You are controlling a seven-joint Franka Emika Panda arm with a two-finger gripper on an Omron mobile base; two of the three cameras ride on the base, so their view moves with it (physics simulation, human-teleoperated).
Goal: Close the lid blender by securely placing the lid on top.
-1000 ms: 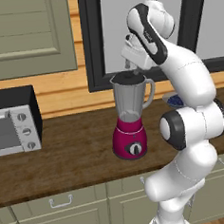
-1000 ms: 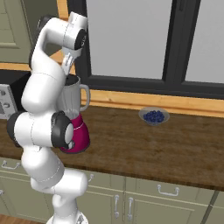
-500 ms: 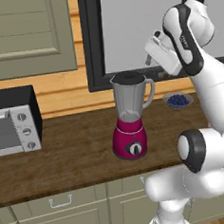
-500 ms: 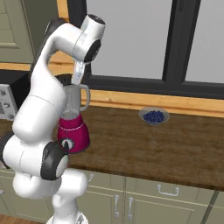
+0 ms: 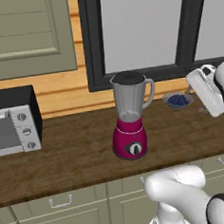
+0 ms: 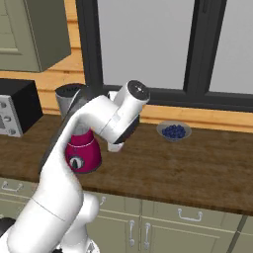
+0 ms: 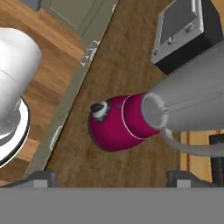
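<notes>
The blender [image 5: 130, 122] stands upright on the wooden counter [image 5: 64, 151], its magenta base toward the front edge. The lid [image 5: 127, 77] sits on the jar's mouth (a dark disc across the top). In the hand view the gripper [image 7: 111, 180] looks down at the blender from its right side, jaws spread apart with nothing between them. A toaster oven [image 5: 12, 121] stands well left; a blueberry bowl [image 5: 178, 100] sits right, near the window.
</notes>
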